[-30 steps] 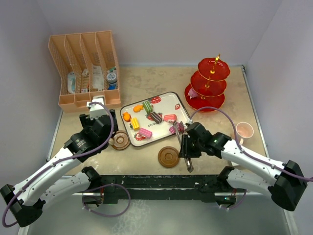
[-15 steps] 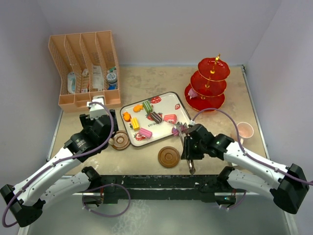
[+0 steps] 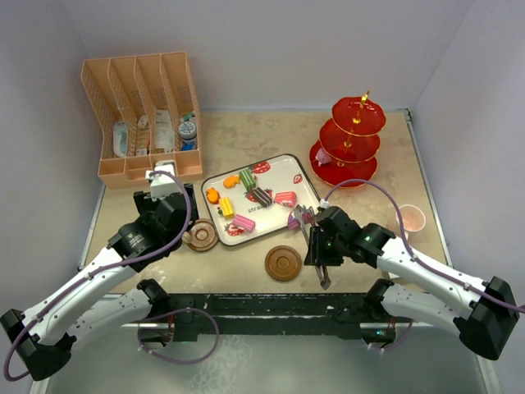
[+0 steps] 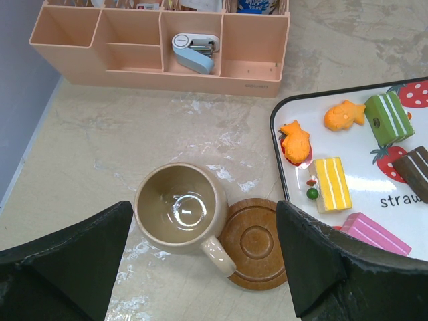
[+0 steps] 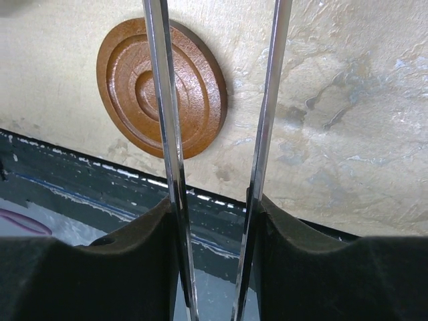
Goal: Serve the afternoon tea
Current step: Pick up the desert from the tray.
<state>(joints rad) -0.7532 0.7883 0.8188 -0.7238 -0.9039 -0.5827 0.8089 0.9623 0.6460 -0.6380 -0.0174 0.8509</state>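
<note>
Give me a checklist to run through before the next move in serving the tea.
1. Left tool open over the tan mug: ok.
2. Tan mug upright and empty: ok.
3. Tan mug on its saucer: not ok, it stands beside it.
4. Right tool gripping the metal tongs: ok.
5. Tongs' tips holding anything: cannot tell, too small to see.
6. Second saucer bare: ok.

A robot lab's test bench: plain pale walls [image 3: 287, 49] close around a small marbled table [image 3: 246, 135].
</note>
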